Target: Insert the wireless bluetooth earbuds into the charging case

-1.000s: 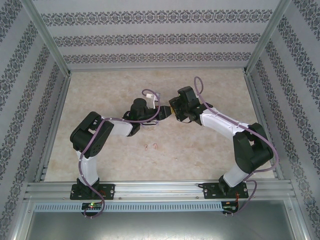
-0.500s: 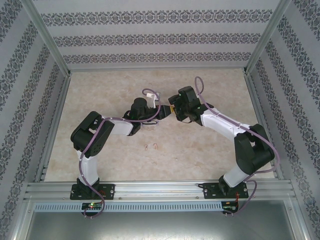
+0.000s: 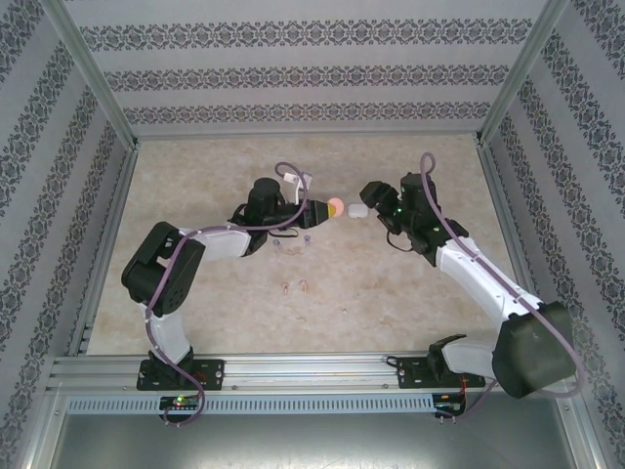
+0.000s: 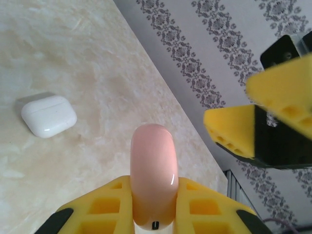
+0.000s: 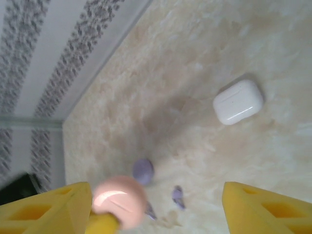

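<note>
My left gripper (image 3: 320, 208) (image 4: 152, 187) is shut on a glossy pink charging case (image 3: 335, 206) (image 4: 152, 170), which stands up between its yellow fingers. The case (image 5: 119, 202) looks closed. My right gripper (image 3: 374, 194) (image 5: 156, 197) is open and holds nothing, a short way to the right of the pink case. A closed white case (image 3: 357, 210) (image 4: 48, 116) (image 5: 238, 101) lies on the table between the two grippers. Two pinkish earbuds (image 3: 294, 287) lie nearer the arm bases. Purplish earbuds (image 5: 178, 195) (image 3: 306, 240) lie below the left gripper.
A purplish rounded piece (image 5: 143, 169) lies on the marble table (image 3: 195, 186) near the purplish earbuds. Patterned walls and metal frame rails (image 3: 98, 234) enclose the table. The right gripper's yellow fingers (image 4: 234, 131) hang close to the pink case on its right.
The two grippers were together at the table's middle. The right arm has swung out to the right and stands open; the left gripper has barely moved, and the pink and white cases now show.
</note>
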### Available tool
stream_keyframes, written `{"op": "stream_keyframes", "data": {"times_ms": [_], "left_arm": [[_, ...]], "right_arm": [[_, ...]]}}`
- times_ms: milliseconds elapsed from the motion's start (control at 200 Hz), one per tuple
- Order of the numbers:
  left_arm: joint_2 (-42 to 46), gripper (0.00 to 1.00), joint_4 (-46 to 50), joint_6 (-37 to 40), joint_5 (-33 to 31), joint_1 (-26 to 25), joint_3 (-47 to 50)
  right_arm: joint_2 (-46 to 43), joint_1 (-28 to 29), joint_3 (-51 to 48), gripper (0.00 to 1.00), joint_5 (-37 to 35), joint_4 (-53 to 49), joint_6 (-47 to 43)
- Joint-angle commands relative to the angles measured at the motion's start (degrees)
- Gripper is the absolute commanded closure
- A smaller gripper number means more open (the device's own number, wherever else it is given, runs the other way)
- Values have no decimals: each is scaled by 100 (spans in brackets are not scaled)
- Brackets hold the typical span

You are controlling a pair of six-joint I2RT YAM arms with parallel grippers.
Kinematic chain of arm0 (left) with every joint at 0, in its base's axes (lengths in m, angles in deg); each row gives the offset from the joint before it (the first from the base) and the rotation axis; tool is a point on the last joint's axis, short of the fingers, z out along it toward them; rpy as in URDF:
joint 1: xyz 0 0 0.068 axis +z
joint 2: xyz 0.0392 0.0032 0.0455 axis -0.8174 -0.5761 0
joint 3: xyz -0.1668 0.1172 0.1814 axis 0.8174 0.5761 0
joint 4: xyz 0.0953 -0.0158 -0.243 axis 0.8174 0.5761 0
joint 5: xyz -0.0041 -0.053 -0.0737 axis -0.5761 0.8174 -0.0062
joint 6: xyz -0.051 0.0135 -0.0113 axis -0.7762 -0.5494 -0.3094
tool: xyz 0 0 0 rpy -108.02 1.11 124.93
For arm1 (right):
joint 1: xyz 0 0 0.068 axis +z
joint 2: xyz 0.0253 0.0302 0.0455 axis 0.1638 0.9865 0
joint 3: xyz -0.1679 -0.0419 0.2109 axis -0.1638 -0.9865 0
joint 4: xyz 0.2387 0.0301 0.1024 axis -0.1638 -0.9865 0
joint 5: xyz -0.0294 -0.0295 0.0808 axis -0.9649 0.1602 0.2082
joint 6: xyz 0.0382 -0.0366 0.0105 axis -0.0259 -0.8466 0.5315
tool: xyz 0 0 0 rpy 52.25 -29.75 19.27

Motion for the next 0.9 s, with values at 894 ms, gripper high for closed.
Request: {"op": "stream_keyframes", "data": {"times_ms": [894], "left_arm": [[645,100,2134,1252,1236,79,-948]], "right_arm": [[542,-12,-365,36,1698,1240,-2348]]}}
